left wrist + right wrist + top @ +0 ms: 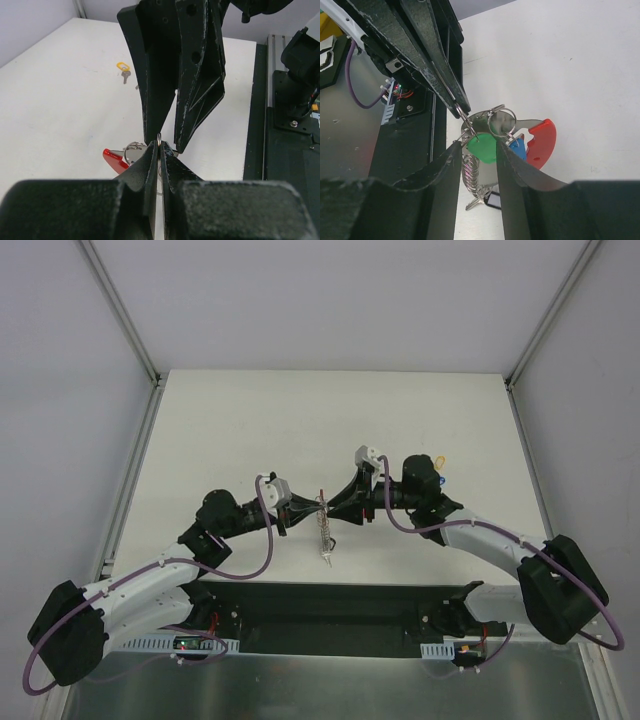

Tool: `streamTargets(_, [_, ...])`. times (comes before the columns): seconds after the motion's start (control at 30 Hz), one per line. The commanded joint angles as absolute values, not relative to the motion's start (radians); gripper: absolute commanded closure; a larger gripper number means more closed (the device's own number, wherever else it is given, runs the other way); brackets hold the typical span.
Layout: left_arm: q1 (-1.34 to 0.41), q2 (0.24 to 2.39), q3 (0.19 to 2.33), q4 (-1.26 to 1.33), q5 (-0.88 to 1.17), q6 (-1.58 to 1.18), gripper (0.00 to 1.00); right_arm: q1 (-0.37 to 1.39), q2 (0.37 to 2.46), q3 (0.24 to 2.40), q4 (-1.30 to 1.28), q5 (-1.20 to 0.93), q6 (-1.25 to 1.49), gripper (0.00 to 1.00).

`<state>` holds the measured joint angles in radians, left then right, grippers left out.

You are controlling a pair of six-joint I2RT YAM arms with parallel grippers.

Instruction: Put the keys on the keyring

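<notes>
The keyring (323, 530) hangs between my two grippers above the table's near middle. Its red curved loop (542, 142), a metal coil (470, 172) and small split rings show in the right wrist view. My left gripper (159, 145) is shut on a thin metal ring of it. A green key (482, 147) hangs on that ring, and a blue key (518, 149) hangs beside it. My right gripper (478, 146) stands open, its fingers either side of the green key's head. A yellow key (122, 66) lies beside another key on the table farther off.
The yellow key (438, 459) lies close to the right arm's wrist. The black base rail (330, 605) runs along the near edge below the grippers. White table surface (250, 430) stretches behind both arms, bounded by metal frame posts.
</notes>
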<state>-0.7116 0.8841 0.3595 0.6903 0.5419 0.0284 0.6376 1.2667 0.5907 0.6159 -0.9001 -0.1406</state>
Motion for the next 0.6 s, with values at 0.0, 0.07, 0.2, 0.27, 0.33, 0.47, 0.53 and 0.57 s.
streamTargets(0.0, [-0.701,0.861,0.348,0.841,0.577,0.003,1.0,0.626,1.267,0.611,0.716,-0.939,-0.115,0.64])
streamTargets(0.07, [-0.701,0.858,0.347,0.841,0.587,0.003,1.0,0.621,1.267,0.607,0.73,-0.937,-0.107,0.64])
streamTargets(0.2, [-0.699,0.857,0.344,0.838,0.603,0.002,1.0,0.611,1.269,0.592,0.771,-0.949,-0.08,0.64])
streamTargets(0.27, [-0.698,0.861,0.345,0.838,0.606,0.003,1.0,0.609,1.267,0.589,0.804,-0.972,-0.069,0.64])
streamTargets(0.33, [-0.698,0.861,0.347,0.839,0.61,0.002,1.0,0.611,1.272,0.588,0.824,-0.986,-0.052,0.64])
streamTargets(0.47, [-0.698,0.862,0.351,0.841,0.621,0.003,1.0,0.609,1.29,0.591,0.848,-1.003,-0.041,0.68])
streamTargets(0.53, [-0.698,0.861,0.351,0.841,0.623,0.003,1.0,0.611,1.299,0.594,0.856,-1.011,-0.035,0.71])
streamTargets(0.57, [-0.698,0.858,0.351,0.841,0.621,0.003,1.0,0.609,1.301,0.594,0.859,-1.022,-0.035,0.71])
